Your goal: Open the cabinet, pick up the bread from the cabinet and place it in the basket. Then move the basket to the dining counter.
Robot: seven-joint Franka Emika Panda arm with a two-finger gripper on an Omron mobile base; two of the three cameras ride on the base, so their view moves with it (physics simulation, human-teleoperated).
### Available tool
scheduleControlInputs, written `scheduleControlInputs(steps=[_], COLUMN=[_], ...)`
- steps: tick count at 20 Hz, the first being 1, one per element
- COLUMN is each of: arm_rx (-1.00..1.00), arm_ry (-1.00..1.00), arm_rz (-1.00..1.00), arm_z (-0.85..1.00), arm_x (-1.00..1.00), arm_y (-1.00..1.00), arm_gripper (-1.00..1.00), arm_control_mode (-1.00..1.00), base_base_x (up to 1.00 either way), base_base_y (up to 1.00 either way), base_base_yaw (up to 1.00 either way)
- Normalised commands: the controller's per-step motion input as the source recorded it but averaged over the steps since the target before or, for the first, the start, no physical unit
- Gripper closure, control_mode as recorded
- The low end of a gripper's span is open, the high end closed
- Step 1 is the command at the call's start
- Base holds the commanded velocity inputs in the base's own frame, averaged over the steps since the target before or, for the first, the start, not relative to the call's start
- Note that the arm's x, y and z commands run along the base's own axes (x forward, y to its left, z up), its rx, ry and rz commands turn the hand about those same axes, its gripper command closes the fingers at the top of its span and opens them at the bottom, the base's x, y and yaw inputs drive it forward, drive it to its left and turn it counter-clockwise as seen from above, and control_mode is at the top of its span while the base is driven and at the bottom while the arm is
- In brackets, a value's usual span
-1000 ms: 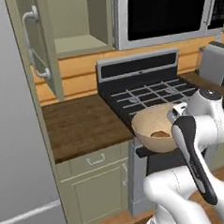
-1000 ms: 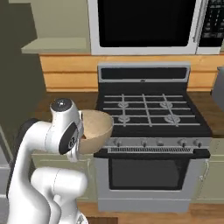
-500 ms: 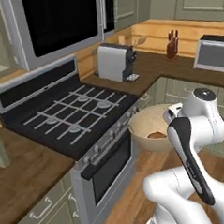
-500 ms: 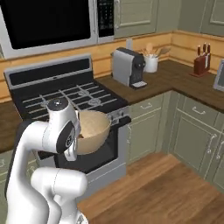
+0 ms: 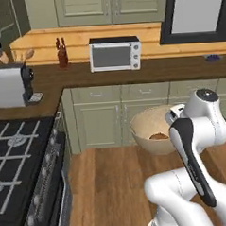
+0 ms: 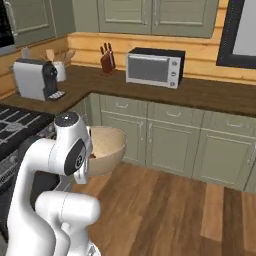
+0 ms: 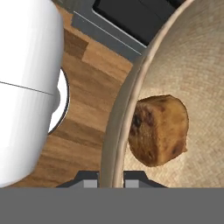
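Note:
The round beige basket (image 5: 147, 130) (image 6: 108, 148) hangs in the air in front of my arm, over the wood floor. My gripper (image 7: 111, 180) is shut on the basket's rim (image 7: 126, 110), one finger on each side of the wall. The brown bread (image 7: 158, 130) (image 5: 159, 136) lies inside on the basket's speckled bottom. The white arm hides the near part of the basket in both base views. The cabinet and the dining counter are out of view.
An L-shaped dark wood worktop (image 6: 210, 97) carries a small silver oven (image 5: 115, 54) (image 6: 152, 67), a knife block (image 5: 61, 53) and a coffee machine (image 5: 9, 85). The black stove (image 5: 18, 158) is close on the left. Wood floor (image 6: 165, 210) stretches ahead to the right.
The whole picture has swung: the base has turned right, so the stove slid off to the left and the corner worktop came ahead. The basket with the bread stays in my grip.

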Motion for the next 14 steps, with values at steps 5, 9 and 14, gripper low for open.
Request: scheduleControlInputs(steps=[5, 9, 14], arm_rx=[0.0, 0.0, 0.0], arm_ry=[0.0, 0.0, 0.0], arm_rz=[0.0, 0.0, 0.0], arm_z=[0.0, 0.0, 0.0], arm_x=[0.0, 0.0, 0.0], arm_y=[0.0, 0.0, 0.0], arm_gripper=[1.0, 1.0, 1.0], arm_control_mode=[1.0, 1.0, 1.0], base_base_x=[0.25, 0.01, 0.05], base_base_y=[0.09, 0.22, 0.22], base_base_yaw=[-0.86, -0.97, -0.96])
